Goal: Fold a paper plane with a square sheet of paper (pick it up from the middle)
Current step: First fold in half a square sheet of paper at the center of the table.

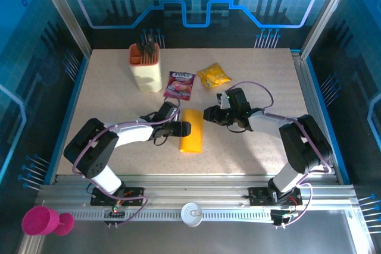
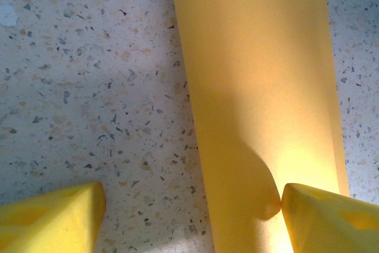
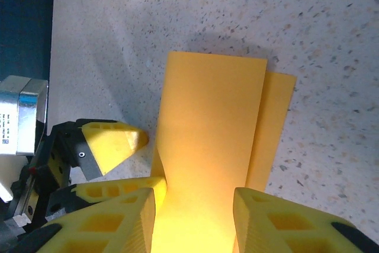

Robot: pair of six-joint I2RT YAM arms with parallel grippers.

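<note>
Paper (image 3: 207,128) end hidden between right jaws

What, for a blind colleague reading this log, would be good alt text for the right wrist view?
A folded orange-yellow sheet of paper lies flat on the speckled table, a lower layer peeking out along one long side. The right gripper has its yellow jaws open astride the near end, and the left gripper's fingertip sits by the opposite edge.

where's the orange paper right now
Top view: the folded orange paper lies mid table, just nearer than the purple packet, between the left fingers and right fingers.
</note>
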